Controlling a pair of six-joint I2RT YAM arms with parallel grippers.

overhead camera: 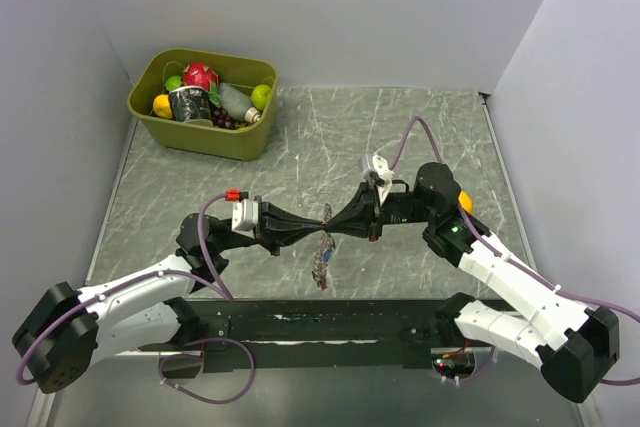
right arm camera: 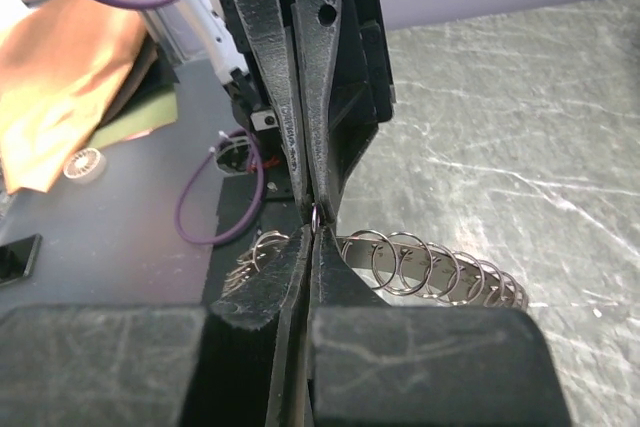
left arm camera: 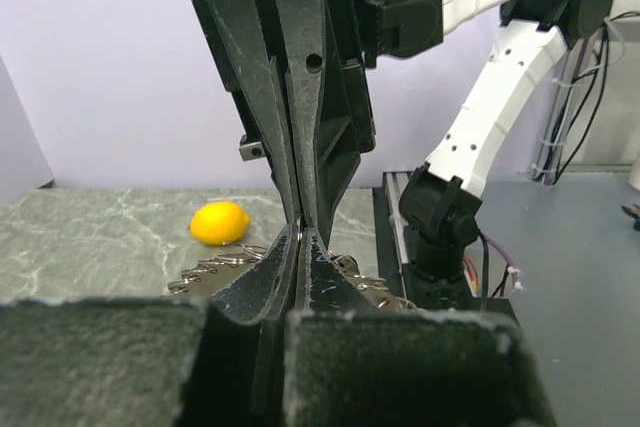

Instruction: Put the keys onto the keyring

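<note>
- Evidently the step in hand was prying the ring (right arm camera: 314, 217) apart: the left gripper (overhead camera: 319, 230) and right gripper (overhead camera: 335, 227) met tip to tip at the centre of the top frame, well above the table (overhead camera: 300, 147).
- Both pincers were squeezed fully narrow. Each appeared to nip the thin wire of that one ring, which showed as a sliver right at the join of the four fingertips in both wrist views.
- The keys (overhead camera: 322, 265) hung just below the meeting point in the top view, in a small bunch. From above they were too tiny for me to tell one from another, and no gripper held one.
- A row of spare rings (right arm camera: 430, 265) lay overlapped at lower right of the right wrist frame, close under the tips.
- To do this well, I judged, one gripper should hold the ring firm while the other works only at the split end, with a small twist rather than a pull.
- A hard pull would likely snap the wire out of both grips.
- The gap, once opened, would need to face the keys.
- Staying lifted would help, so the spare rings are not dragged or hooked.
</note>
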